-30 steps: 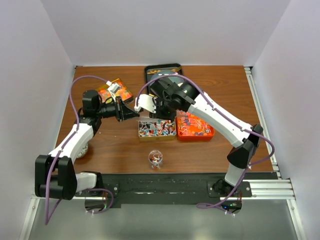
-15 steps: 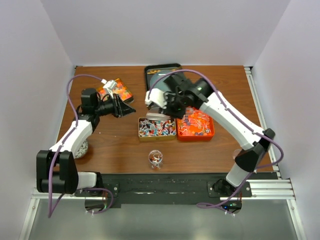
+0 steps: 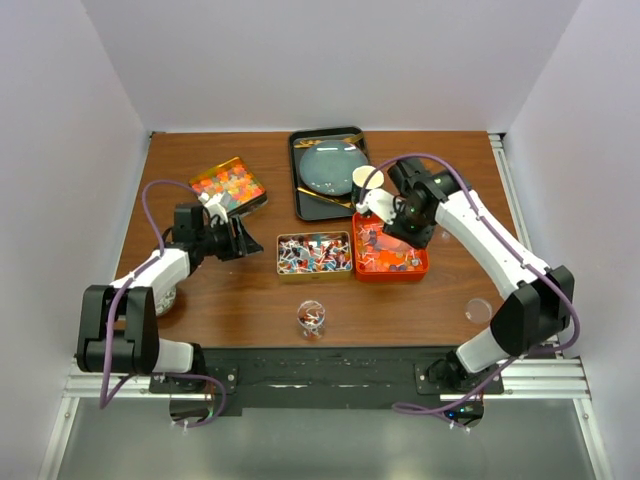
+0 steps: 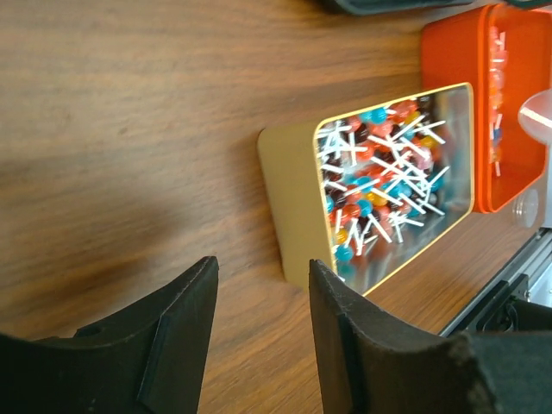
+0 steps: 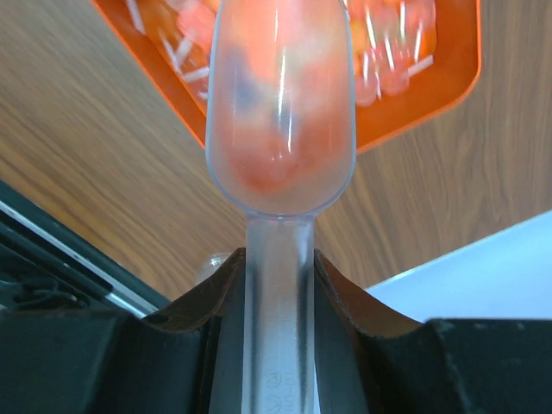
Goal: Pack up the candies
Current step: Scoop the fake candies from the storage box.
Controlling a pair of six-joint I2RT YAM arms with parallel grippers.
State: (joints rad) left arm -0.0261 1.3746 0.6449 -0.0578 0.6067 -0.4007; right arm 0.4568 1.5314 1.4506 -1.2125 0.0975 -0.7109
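1. right gripper (image 5: 278,274): fingers closed tight on the handle of a clear scoop (image 5: 280,103). the bowl hangs over the orange tin (image 5: 440,82). view is blurred, so cannot tell whether the bowl is loaded.
2. left gripper (image 4: 260,278): fingers parted wide, nothing between them, low over the wood near the gold tin (image 4: 291,207).
3. candies (image 4: 384,168): red and blue with white sticks, piled in the gold tin. more lie in the orange tin, and a few in a small clear ball (image 3: 311,316) near the front.
4. step in hand, my reading: scooping at the orange tin. keep the bowl level, go slowly, and travel low over the tins so spills land inside. the thin handle may twist in the grip.
5. surface: smooth wood-grain table (image 3: 230,300), so loose sweets would likely roll. white walls on three sides. black tray (image 3: 305,205) at the back, patterned lid (image 3: 230,185) back left.
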